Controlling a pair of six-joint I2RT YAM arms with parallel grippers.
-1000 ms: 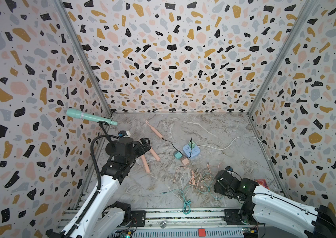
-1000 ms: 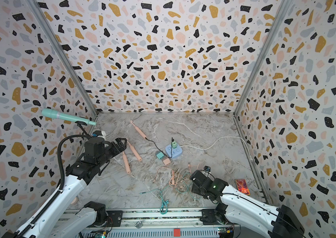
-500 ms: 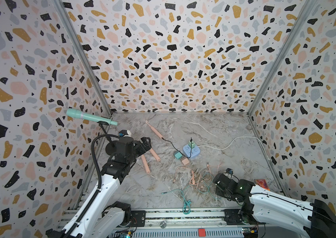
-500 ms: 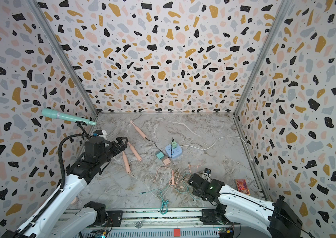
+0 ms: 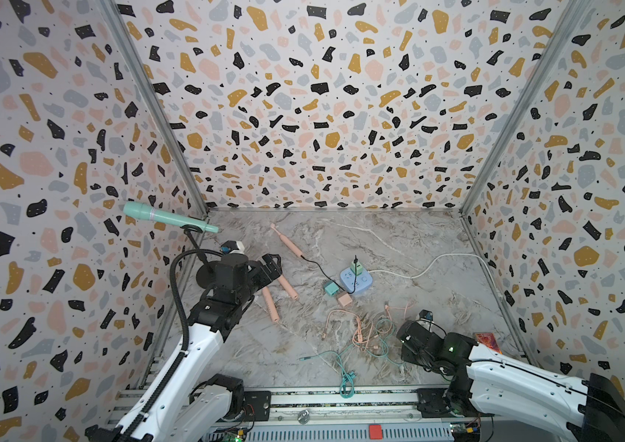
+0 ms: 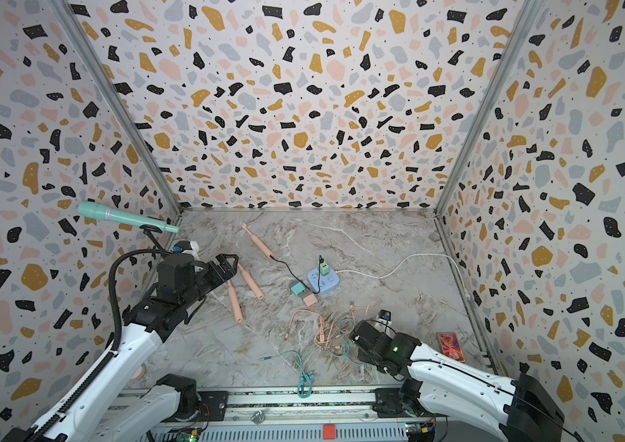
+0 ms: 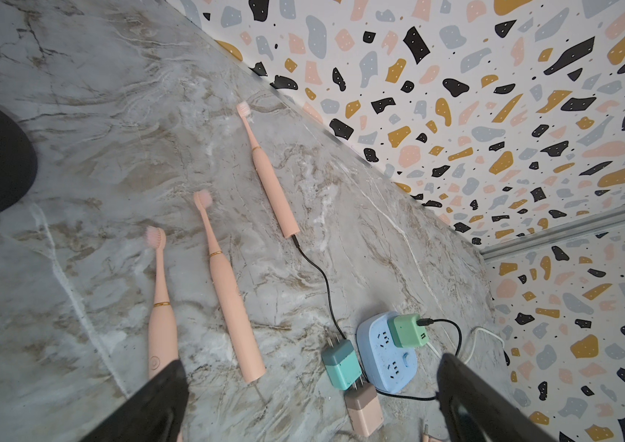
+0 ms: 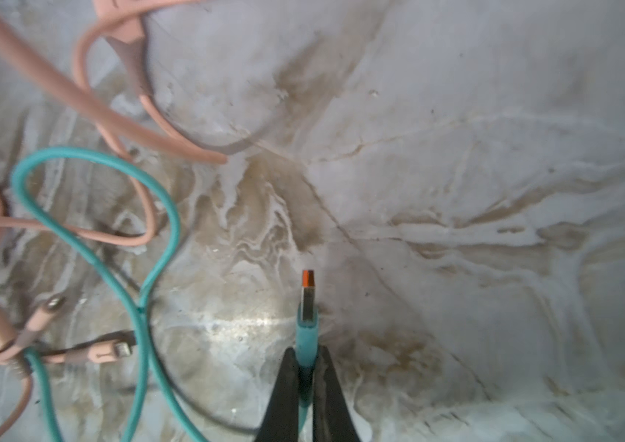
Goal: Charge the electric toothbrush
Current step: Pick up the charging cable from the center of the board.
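Three pink electric toothbrushes lie on the marble floor. The far toothbrush (image 7: pixel 272 183) has a black cable running to a green adapter (image 7: pixel 406 330) on the blue power strip (image 7: pixel 383 359). The other two (image 7: pixel 226 291) (image 7: pixel 161 317) lie unplugged side by side. My left gripper (image 7: pixel 311 367) hangs open above their handle ends, holding nothing; in a top view it (image 5: pixel 274 264) hovers at the left. My right gripper (image 8: pixel 306 354) is shut on the teal USB plug (image 8: pixel 307 325), whose metal tip sticks out past the fingers. The teal cable (image 8: pixel 150 275) loops away beside it.
A loose teal adapter (image 7: pixel 341 361) and a pink adapter (image 7: pixel 364 411) lie beside the strip. Tangled pink cables (image 8: pixel 112 111) spread near my right gripper. A teal microphone (image 5: pixel 165 218) on a stand juts from the left wall. A red card (image 5: pixel 489 342) lies at the right.
My right gripper has closed onto the teal USB plug. The left arm has not moved.
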